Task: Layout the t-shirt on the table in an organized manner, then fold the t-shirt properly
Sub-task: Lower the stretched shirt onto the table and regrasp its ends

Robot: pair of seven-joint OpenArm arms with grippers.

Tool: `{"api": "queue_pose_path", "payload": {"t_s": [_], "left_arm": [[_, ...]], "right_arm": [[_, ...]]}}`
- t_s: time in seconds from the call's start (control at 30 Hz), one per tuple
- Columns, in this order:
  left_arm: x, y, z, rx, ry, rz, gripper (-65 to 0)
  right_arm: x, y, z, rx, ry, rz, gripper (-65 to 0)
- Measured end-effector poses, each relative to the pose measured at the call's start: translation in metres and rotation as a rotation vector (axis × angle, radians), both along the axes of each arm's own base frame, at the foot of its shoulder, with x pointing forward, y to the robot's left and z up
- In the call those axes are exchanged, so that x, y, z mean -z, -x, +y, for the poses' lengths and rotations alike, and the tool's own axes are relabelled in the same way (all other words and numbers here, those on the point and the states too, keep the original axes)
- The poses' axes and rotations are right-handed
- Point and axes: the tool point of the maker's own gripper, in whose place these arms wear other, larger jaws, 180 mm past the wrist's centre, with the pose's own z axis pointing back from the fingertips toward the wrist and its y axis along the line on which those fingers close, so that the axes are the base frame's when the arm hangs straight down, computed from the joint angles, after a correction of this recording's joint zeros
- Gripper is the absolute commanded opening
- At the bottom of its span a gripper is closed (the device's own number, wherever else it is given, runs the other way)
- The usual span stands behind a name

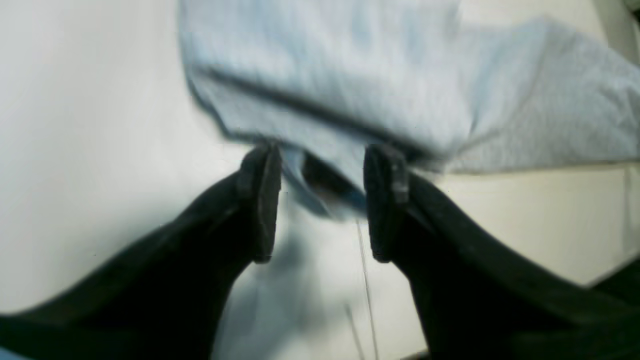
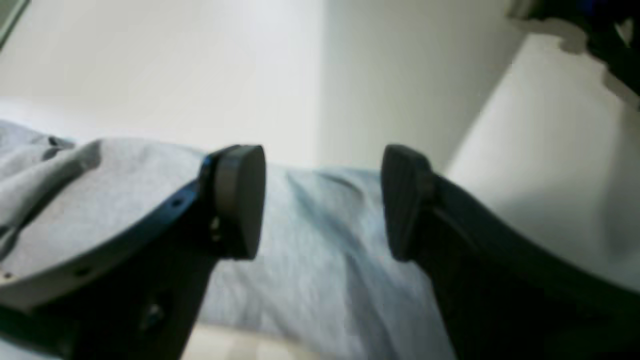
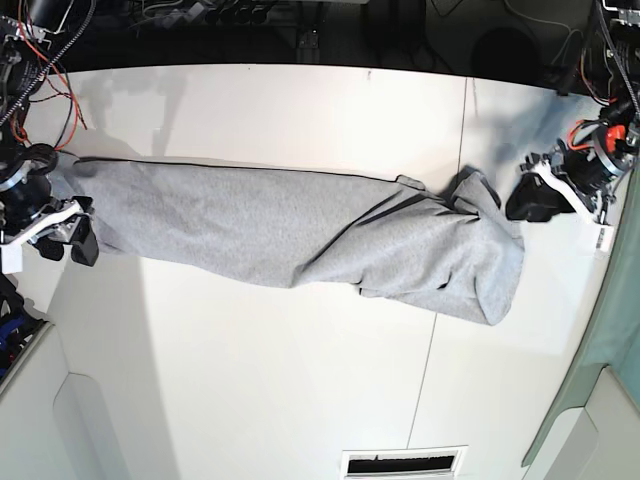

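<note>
The light grey t-shirt lies stretched in a long rumpled band across the white table, bunched and folded over at its right end. My left gripper sits just off that right end. In the left wrist view it is open, with a blurred shirt edge at and just past the fingertips. My right gripper is at the shirt's left end. It is open, with grey cloth lying beneath the gap and nothing pinched.
A thin dark seam crosses the table near the shirt's right end. Red and black cables hang at the back left. A vent slot sits at the front edge. The table's right edge runs close behind my left gripper.
</note>
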Motion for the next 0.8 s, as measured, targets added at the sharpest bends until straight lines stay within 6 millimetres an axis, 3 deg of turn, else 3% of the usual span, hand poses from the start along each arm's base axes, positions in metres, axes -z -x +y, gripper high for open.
{"api": "queue_pose_path", "payload": {"t_s": [0.1,0.3,0.43,0.5,0.53,0.6,0.63,0.73,0.8], "left_arm": [[0.008,0.008,-0.014,-0.020,0.061,0.010,-34.9],[0.020,0.012,-0.030,-0.071,0.133,0.004,-34.9],[0.032,0.009,-0.031,-0.103,0.158,0.016,-35.0],[0.037,0.005,-0.036,-0.095,0.160,0.019,-36.7],[0.037,0.001,-0.039,-0.088,0.153,0.007,-42.5],[0.036,-0.006,-0.045,-0.070,0.142,-0.015,-62.0],[0.035,-0.008,-0.047,-0.061,0.137,-0.020,-65.0],[0.029,-0.014,-0.046,-0.036,0.126,-0.042,-65.0],[0.016,-0.019,-0.035,0.000,0.103,-0.074,-65.0]], "right_arm": [[0.015,-0.017,0.018,-0.031,0.046,0.008,-28.5],[0.071,-0.032,0.047,-0.103,0.058,0.115,-28.5],[0.086,-0.049,0.058,-0.130,0.052,0.167,-29.0],[0.088,-0.054,0.064,-0.153,0.051,0.175,-38.0],[0.089,-0.055,0.066,-0.165,0.053,0.177,-45.6],[0.088,-0.053,0.074,-0.210,0.046,0.172,-62.7],[0.086,-0.054,0.077,-0.231,0.043,0.153,-65.0],[0.082,-0.058,0.075,-0.226,0.053,0.123,-65.0],[0.080,-0.060,0.069,-0.226,0.088,0.114,-65.0]]}}
